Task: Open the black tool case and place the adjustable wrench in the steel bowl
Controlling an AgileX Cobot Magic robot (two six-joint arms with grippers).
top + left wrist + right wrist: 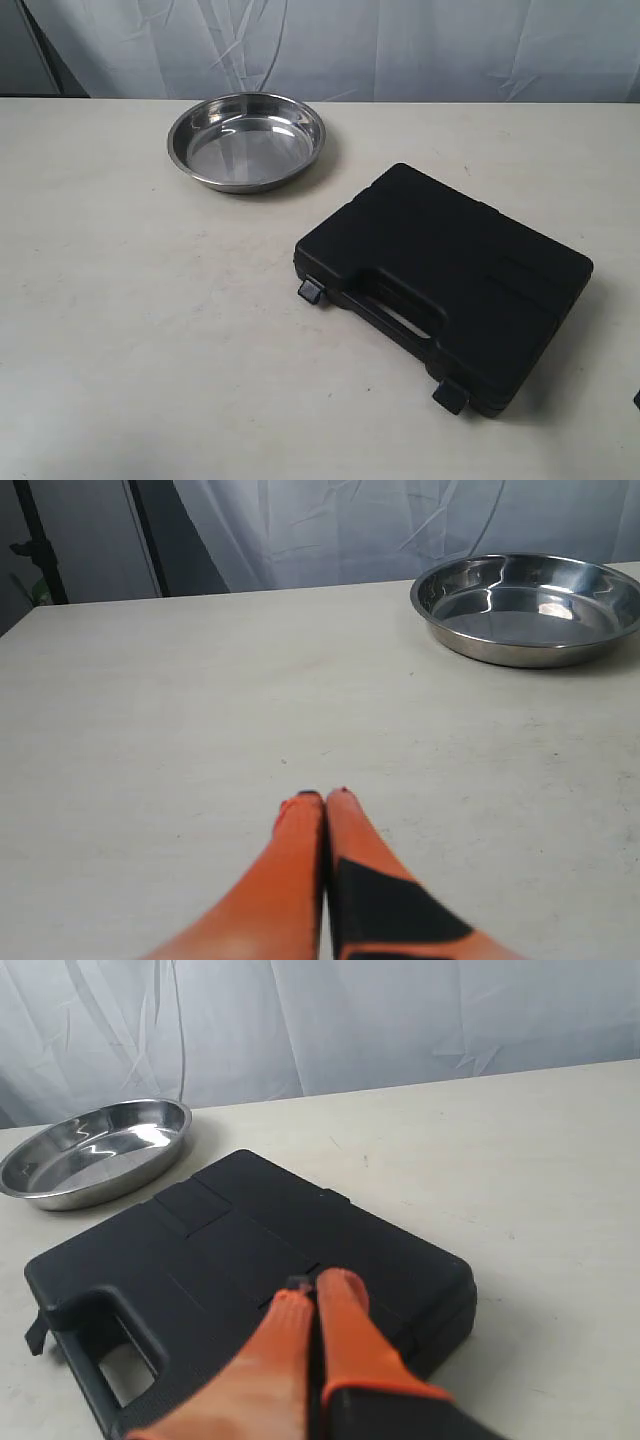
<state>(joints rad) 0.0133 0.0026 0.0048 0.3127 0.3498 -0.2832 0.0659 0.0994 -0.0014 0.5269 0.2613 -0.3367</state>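
Right gripper point(314, 1282), fingers pressed together, faced the shut case point(250, 1230), bowl point(95, 1150) beyond; left gripper point(322, 795), likewise closed, hung over table point(150, 710).

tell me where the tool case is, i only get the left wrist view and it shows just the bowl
Observer: The black tool case lies on the table, right of the steel bowl in the exterior view and nearer that camera.
Operator: is it open yet
Observer: No, it is shut, and the adjustable wrench is not visible anywhere.
Operator: where's my right arm
Observer: The right gripper, jaws shut, points at the case in its wrist view; the exterior view shows nothing resting on the case.
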